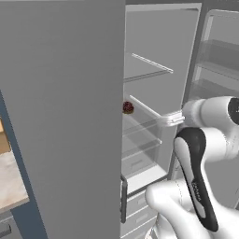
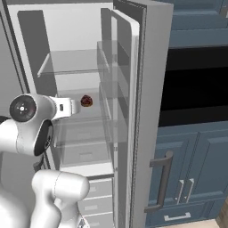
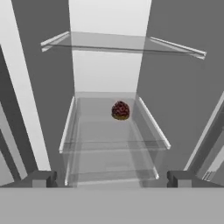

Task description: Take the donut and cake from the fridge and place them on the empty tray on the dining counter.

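Observation:
The fridge (image 1: pixel 65 116) stands open, with its pale inside and clear glass shelves showing. The cake (image 3: pixel 120 110), small, round and dark reddish-brown, sits alone toward the back of a middle glass shelf (image 3: pixel 109 144). It also shows as the cake (image 1: pixel 128 108) and the cake (image 2: pixel 86 101) in the base views. My gripper (image 3: pixel 111 179) is open at the front edge of that shelf, facing the cake from a short distance with nothing between its fingers. The donut and the tray are out of view.
The open fridge door (image 2: pixel 147 89) with its door bins stands right of my arm. Blue-grey cabinets (image 2: pixel 196 164) and a dark niche (image 2: pixel 196 84) lie beyond it. A higher glass shelf (image 3: pixel 109 43) hangs above. A beige stone counter edge (image 1: pixel 9 182) shows at far left.

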